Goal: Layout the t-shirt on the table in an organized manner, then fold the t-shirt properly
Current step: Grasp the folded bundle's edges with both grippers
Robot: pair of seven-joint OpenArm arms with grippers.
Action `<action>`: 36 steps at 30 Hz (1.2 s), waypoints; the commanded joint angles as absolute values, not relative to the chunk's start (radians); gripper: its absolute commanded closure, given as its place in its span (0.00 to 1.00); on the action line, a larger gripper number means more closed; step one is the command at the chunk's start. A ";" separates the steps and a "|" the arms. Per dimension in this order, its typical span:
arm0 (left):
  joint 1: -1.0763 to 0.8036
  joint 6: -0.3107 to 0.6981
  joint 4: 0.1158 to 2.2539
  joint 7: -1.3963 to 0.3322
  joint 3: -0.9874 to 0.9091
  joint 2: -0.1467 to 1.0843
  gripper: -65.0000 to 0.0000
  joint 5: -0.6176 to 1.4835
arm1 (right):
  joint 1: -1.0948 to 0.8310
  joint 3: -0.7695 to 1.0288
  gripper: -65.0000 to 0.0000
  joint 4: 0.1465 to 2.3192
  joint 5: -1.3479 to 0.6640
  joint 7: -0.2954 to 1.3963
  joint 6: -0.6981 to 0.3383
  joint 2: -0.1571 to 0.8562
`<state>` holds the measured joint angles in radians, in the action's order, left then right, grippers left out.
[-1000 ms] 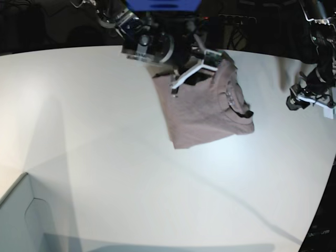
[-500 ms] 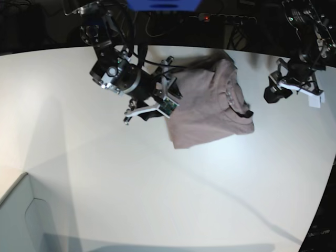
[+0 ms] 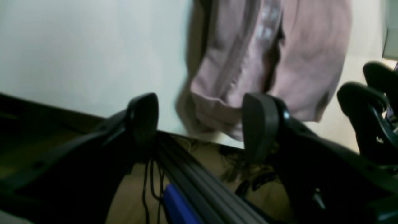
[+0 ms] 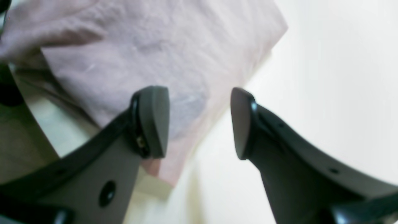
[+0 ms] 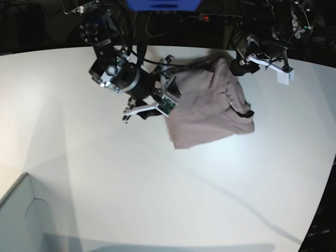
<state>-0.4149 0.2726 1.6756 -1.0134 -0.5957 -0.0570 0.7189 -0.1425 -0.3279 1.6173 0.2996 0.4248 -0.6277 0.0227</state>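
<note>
Beside t-shirt, left end effector nearer

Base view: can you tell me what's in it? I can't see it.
A pink t-shirt lies folded on a big white table. The right gripper, open, sits beside the shirt's edge on the picture's left, and the left gripper is by the shirt's far corner.

Dark backdrop, cables, pale grey box
</note>
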 commanded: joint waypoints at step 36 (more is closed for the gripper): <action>-0.469 0.282 1.738 -1.023 -0.596 -0.073 1.00 0.746 | -0.093 -0.328 0.51 1.486 0.286 0.401 -0.630 0.021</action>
<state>-0.4629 0.2802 1.7241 -1.0218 -0.5945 -0.0780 0.7303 -0.1055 -0.3279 1.4700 0.2989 0.4221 -0.6277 0.0227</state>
